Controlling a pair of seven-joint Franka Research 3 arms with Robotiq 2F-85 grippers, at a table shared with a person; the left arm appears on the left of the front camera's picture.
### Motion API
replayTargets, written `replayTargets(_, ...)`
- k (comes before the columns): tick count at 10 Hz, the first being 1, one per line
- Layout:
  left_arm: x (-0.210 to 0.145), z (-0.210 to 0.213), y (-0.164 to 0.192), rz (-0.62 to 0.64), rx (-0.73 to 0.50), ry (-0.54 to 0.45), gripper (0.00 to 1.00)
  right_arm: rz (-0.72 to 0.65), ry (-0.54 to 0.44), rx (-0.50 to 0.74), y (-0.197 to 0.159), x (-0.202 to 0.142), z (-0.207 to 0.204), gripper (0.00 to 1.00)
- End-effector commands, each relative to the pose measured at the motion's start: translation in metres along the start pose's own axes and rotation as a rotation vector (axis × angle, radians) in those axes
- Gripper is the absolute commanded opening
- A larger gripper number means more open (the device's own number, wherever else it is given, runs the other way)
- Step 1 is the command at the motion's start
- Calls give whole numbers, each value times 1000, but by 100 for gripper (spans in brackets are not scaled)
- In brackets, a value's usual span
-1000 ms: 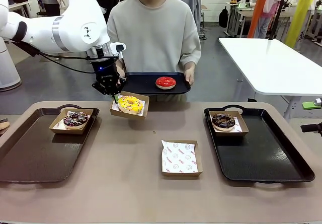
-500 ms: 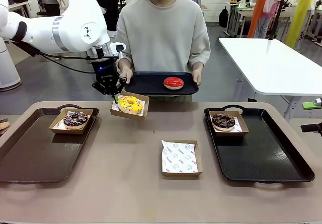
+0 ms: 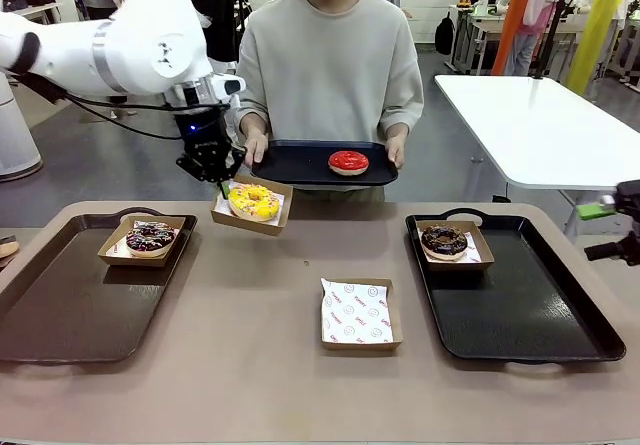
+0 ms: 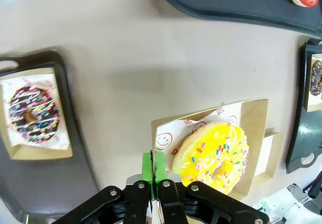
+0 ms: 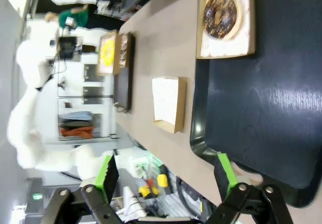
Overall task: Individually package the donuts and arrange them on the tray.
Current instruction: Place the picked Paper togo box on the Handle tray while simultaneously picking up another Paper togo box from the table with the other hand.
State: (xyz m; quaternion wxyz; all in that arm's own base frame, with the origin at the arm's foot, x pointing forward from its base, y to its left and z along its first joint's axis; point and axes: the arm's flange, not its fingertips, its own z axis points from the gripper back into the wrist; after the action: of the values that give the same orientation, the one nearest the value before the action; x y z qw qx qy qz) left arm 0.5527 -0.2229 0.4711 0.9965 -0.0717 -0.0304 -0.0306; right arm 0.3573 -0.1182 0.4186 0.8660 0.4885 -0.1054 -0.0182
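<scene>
Left hand (image 3: 222,177) clenched on the rim of a cardboard box (image 3: 236,222), green pads (image 4: 147,164) pressed together over the paper-lined edge in the left wrist view. Inside that box the yellow donut (image 3: 254,202), coloured sprinkles on its glaze, lying off-centre toward the side away from the pads. Box tilted and raised off the table (image 3: 250,295), above its far side, between the left tray (image 3: 60,315) and the person's black tray (image 3: 290,163). On the left tray, at its far end, a second box (image 3: 112,253) with the sprinkled chocolate donut (image 3: 151,236). Right hand (image 5: 165,176) released, fingers spread wide, out past the table's right edge and hovering to the right of the right tray (image 5: 271,108). At the far end of the right tray, a third box (image 3: 470,255) with the dark chocolate donut (image 3: 444,240). Near the middle of the table, an empty box (image 3: 358,313) lined with printed paper, well apart from both trays. Across the table, a person in a light sweater, one hand (image 3: 256,147) on each end of the black tray, other hand (image 3: 396,149) at the right end. On that tray the red donut (image 3: 348,162), unboxed, right of centre.
</scene>
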Motion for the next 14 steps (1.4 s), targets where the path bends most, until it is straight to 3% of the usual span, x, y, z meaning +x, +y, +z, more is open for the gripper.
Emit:
replayTargets(1,-41,34,41,-21,22,-36,1,-41,66,-170,63,17,-36,100)
replayTargets(4,-80,56,96,23,20,-33,1,-60,146,-339,143,44,-120,100)
replayTargets(6,-105,61,125,42,30,-47,1,-79,191,-472,170,49,-177,100)
replayTargets(10,-139,48,170,89,39,-55,1,-112,238,-625,167,47,-269,100)
replayTargets(13,-142,33,186,97,29,-58,1,-116,262,-691,149,41,-291,100)
replayTargets(14,-138,31,185,82,15,-71,1,-106,262,-635,149,38,-283,100)
